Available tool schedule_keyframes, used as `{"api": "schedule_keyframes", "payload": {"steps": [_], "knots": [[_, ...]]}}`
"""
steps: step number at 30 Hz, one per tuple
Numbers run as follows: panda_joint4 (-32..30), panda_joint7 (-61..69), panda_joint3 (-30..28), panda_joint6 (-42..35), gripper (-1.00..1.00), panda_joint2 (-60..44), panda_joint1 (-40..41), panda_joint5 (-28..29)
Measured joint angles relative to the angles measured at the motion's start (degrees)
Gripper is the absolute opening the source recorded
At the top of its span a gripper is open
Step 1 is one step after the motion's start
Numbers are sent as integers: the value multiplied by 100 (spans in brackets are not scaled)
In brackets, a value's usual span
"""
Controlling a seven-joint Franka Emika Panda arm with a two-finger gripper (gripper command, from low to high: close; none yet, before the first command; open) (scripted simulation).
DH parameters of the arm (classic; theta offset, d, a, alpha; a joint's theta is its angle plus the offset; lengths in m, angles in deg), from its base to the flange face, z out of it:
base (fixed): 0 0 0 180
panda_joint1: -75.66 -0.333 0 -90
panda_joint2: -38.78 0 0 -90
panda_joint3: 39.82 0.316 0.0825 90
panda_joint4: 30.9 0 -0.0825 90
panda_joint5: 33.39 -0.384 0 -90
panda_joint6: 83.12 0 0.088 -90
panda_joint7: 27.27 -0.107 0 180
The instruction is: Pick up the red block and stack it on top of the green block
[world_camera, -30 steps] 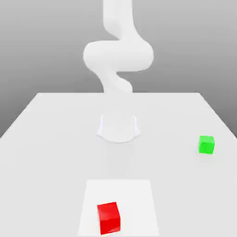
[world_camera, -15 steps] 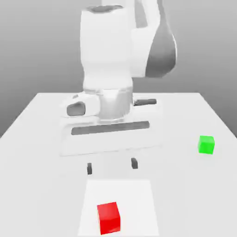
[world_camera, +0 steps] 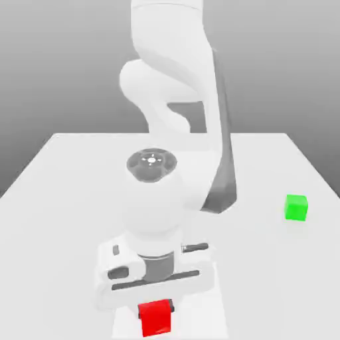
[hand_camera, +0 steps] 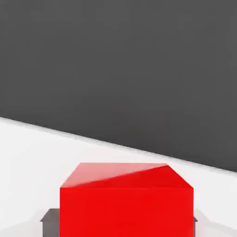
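Small plain bright-red cube (world_camera: 156, 319), matte faces: at near edge of white tabletop (world_camera: 259, 265), on/over the paler square patch (world_camera: 199, 319), toward ext. view's left of patch ctr. White two-finger gripper w/ dark fingertips (world_camera: 156, 309) directly above, pointing down; claw clenched on red cube, one tip against each of two opp. sides. Hand view agrees: cube (hand_camera: 126, 208) between dark tips. Can't tell if cube touches surface. Small plain bright-green cube (world_camera: 296, 208): upright on tabletop, ext. view's right, well apart from red cube + arm, farther back.
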Motion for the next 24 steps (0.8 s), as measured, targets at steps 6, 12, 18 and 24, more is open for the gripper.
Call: {"api": "schedule_keyframes", "payload": {"steps": [6, 12, 18, 24], "knots": [[-163, -184, -114, -801, -100, 967, -101, 254], [-706, 101, 886, -945, -100, 1652, -1074, 62], [-1347, 540, 1779, -1017, -100, 2391, -2999, -290], [-1964, 850, 2593, -1072, -100, 3099, -4184, -479]]}}
